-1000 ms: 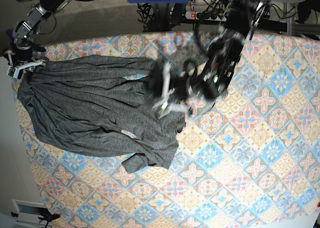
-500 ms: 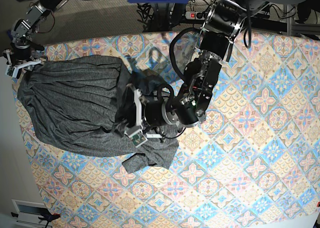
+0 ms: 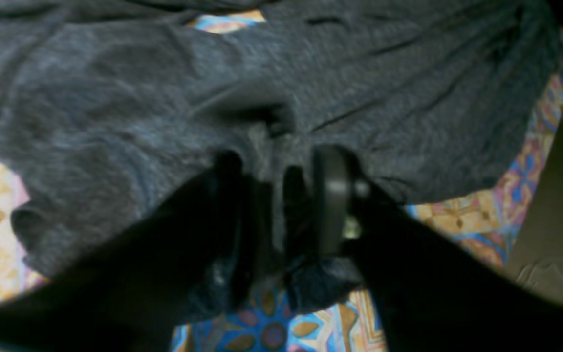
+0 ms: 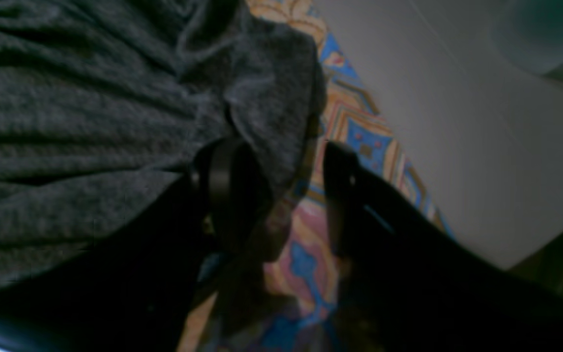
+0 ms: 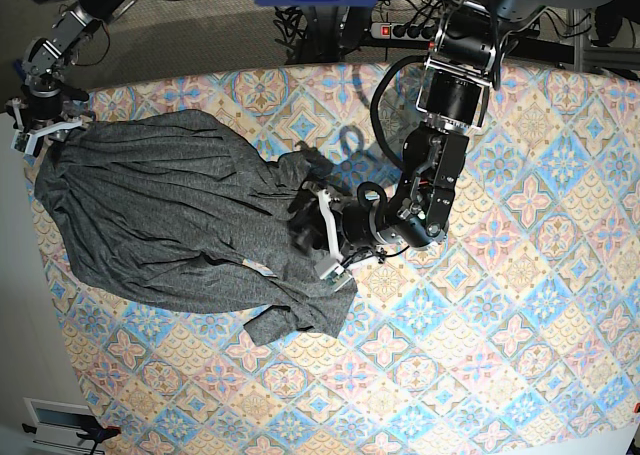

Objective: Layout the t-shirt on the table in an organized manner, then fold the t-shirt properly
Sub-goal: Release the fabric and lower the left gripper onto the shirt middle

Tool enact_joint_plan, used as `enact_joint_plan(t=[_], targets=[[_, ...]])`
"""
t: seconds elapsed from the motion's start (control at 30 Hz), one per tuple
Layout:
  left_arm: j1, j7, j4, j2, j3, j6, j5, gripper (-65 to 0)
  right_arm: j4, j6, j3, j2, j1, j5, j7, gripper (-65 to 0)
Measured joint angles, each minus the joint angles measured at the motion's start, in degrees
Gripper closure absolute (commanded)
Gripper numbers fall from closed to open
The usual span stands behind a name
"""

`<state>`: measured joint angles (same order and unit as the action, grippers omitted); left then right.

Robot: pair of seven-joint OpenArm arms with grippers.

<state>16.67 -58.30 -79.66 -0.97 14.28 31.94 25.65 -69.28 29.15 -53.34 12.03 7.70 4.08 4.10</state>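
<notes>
Overhead it's evenly bright, sharp, with soft shadows beneath the arms. Both wrist views are dim and blurred, the black end effector fingers nearly silhouettes, out of focus.

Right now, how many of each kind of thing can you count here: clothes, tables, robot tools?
T-shirt: 1
Table: 1
Tools: 2, the left tool and the right tool
Total: 4

floor: grey carpet at far side
power strip: white with red switch, far centre
cables: dark tangle beside it
</notes>
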Motion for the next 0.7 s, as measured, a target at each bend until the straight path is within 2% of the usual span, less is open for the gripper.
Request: enact_joint_plan(t=[0.1, 0.23, 0.53, 0.6, 0.7], targets=[[-0.9, 0.4, -0.1, -1.8, 0.0, 0.0, 0.2, -34.2, 0.0, 0.0, 0.0, 0.0, 0.0, 0.0, 0.0, -23.7], [-1.3, -0.5, -1.2, -4.4, -0.2, -0.1, 0.0, -34.3, 0.0, 0.0, 0.0, 0.0, 0.0, 0.0, 0.0, -23.7], [-6.9, 0.2, -21.2, -5.9, 0.4, 0.5, 0.3, -34.3, 0.0, 0.0, 0.1, 0.0, -0.1, 0.0, 0.0, -23.7], [-8.9, 0.0, -22.1, -7.6, 0.6, 0.7, 0.3, -34.2, 0.0, 0.0, 0.1, 0.0, 0.0, 0.0, 0.0, -23.7], [-11.3, 0.0, -21.9, -11.1, 5.5, 0.3, -0.4, -34.2, 0.0, 0.0, 0.1, -0.1, 0.0, 0.0, 0.0, -23.7]])
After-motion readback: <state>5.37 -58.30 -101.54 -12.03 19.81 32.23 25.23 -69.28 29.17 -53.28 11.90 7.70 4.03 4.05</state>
